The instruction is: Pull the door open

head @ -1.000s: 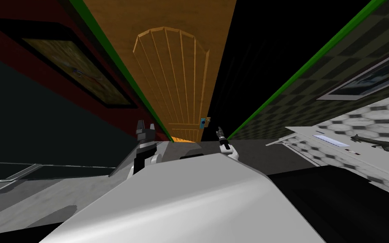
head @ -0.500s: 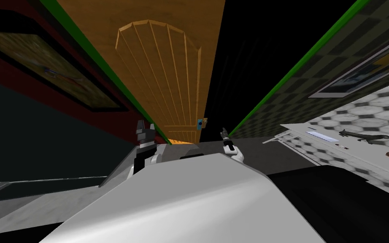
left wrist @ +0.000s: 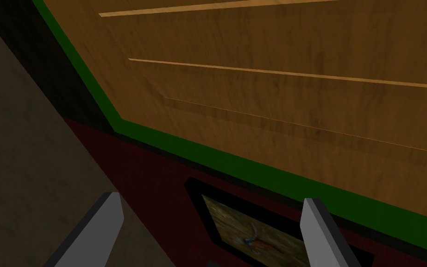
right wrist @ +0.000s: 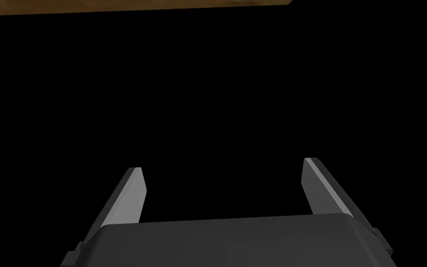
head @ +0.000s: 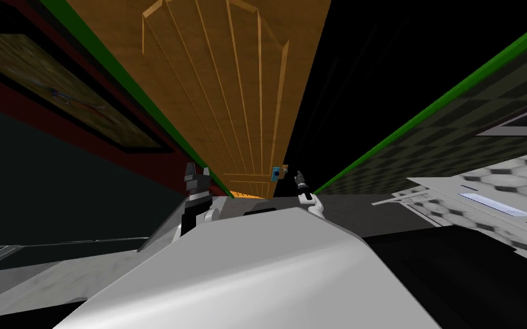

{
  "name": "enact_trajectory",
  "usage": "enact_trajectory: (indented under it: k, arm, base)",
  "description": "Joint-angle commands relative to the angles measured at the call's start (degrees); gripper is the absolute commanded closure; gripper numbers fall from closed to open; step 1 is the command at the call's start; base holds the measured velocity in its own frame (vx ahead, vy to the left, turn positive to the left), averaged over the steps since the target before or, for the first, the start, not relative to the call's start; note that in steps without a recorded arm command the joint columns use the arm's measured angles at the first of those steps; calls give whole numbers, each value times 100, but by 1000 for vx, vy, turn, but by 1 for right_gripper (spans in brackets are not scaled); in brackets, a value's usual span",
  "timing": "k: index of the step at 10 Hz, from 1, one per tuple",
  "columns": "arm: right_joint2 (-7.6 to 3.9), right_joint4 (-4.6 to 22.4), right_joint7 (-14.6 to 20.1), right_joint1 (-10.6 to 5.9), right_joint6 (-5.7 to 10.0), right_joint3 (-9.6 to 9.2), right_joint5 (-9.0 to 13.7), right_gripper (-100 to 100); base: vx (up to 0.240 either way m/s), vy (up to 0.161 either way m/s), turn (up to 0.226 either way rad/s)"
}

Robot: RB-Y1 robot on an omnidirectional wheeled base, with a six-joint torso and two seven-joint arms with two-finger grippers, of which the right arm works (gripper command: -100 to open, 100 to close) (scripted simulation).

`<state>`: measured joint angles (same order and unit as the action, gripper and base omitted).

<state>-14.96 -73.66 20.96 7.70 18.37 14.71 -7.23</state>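
A brown wooden door [head: 228, 91] with a ribbed arched panel stands closed ahead, set in a green frame [head: 114, 63]. Its small handle [head: 278, 172], blue and brown, sits on the door's free edge beside a black area. My right gripper [head: 299, 176] is open, just right of the handle and apart from it; in the right wrist view its fingers [right wrist: 129, 194] hold nothing and face the black area, with a strip of the door [right wrist: 115, 7] beyond. My left gripper [head: 196, 169] is open by the left side of the frame, facing the door [left wrist: 300, 92] and the green frame [left wrist: 235, 162].
A dark red wall with a framed picture [head: 56, 97] runs along the left; the same picture [left wrist: 245, 232] lies between my left fingers. A green-edged checkered wall [head: 428, 143] closes the right side. A white counter [head: 485, 205] with small items stands at the right.
The whole head view has shifted: I have moved nearer to the door and turned, so the counter slid right. My right gripper is now closer to the handle.
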Motion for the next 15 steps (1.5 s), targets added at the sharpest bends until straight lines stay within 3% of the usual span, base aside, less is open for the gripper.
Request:
enact_trajectory:
  k: [1,2,3,4,9,13,14,15]
  arm:
    - [150,-165,-10,-19,25,-181,-30,-100]
    - [205,-189,-11,-79,41,-270,-42,-100]
    - [174,-183,-12,-18,49,-211,-35,-100]
    - [174,-183,-12,-18,49,-211,-35,100]
    - [174,-183,-12,-18,49,-211,-35,100]
    - [-81,65,-60,88,29,-41,142,100]
    - [-24,-104,2,155,40,-153,86,-100]
    - [-24,-169,47,196,69,-235,71,-100]
  base:
    - [199,162,198]
    - [189,184,176]
    - [86,83,28]
    - [-9,-8,-28]
    - [-16,-11,11]
    - [-171,-108,-130]
    - [-218,-37,43]
    - [-230,45,99]
